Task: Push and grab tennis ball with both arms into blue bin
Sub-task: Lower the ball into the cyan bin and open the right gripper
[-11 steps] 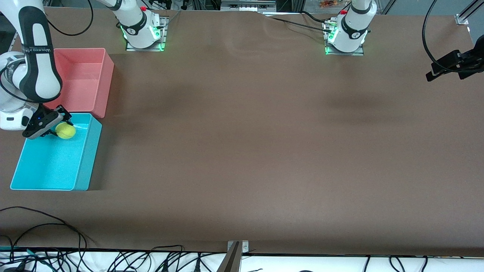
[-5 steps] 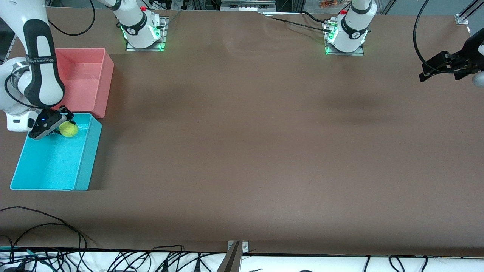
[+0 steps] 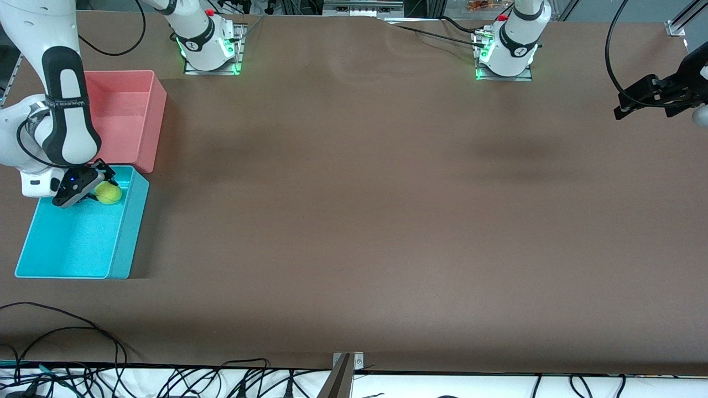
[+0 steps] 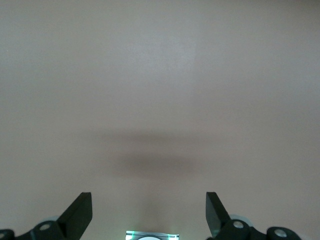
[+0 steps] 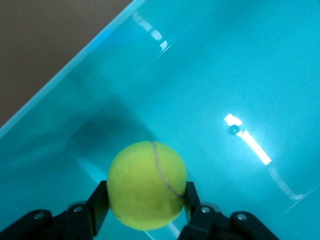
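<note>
My right gripper is shut on the yellow-green tennis ball and holds it over the blue bin, near the bin's end next to the pink tub. In the right wrist view the ball sits between the two black fingers above the bin's cyan floor. My left gripper is up at the left arm's end of the table, open and empty. Its wrist view shows the two spread fingertips over bare brown table.
A pink tub of the same size stands against the blue bin, farther from the front camera. Both arm bases stand along the table's top edge. Black cables lie along the front edge.
My right gripper has carried the ball a little toward the bin's wall on the table's middle side. My left gripper has hardly moved.
</note>
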Motion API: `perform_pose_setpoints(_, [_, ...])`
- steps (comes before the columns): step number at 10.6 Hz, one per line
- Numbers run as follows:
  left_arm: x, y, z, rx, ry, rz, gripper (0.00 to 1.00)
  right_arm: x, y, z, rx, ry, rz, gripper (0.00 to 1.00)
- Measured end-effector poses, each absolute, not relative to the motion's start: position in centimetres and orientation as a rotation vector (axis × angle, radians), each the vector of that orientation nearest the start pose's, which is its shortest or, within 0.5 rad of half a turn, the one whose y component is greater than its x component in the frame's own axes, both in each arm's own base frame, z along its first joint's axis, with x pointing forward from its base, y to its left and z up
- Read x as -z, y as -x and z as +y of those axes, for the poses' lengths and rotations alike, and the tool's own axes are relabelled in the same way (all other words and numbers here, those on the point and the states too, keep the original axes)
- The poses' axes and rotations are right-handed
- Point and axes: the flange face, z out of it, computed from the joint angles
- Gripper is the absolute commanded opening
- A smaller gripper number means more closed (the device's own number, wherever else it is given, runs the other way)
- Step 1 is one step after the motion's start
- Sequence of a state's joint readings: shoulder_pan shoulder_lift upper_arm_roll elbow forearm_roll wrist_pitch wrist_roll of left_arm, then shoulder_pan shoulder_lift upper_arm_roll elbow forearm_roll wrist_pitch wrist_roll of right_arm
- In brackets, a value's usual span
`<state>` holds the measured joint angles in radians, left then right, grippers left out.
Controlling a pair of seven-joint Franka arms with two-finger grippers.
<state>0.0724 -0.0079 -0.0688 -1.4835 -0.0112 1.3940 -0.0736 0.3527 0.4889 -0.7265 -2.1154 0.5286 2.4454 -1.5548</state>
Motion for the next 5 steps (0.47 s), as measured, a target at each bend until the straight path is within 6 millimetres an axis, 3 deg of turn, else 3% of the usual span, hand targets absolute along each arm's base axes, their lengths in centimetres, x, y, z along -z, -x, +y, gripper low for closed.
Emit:
perform_pose_setpoints(2, [-65.44, -53.34, 0.0, -0.129, 3.144, -0.118, 1.0, -23.17, -54.37, -20.62, 0.033, 2.881, -1.291, 0.89])
perform_pose_setpoints(5, [-65.44, -53.34, -0.16, -0.129, 3.144, -0.113, 1.0, -23.6, -54.92, -20.6, 0.047, 2.882, -1.309, 0.92])
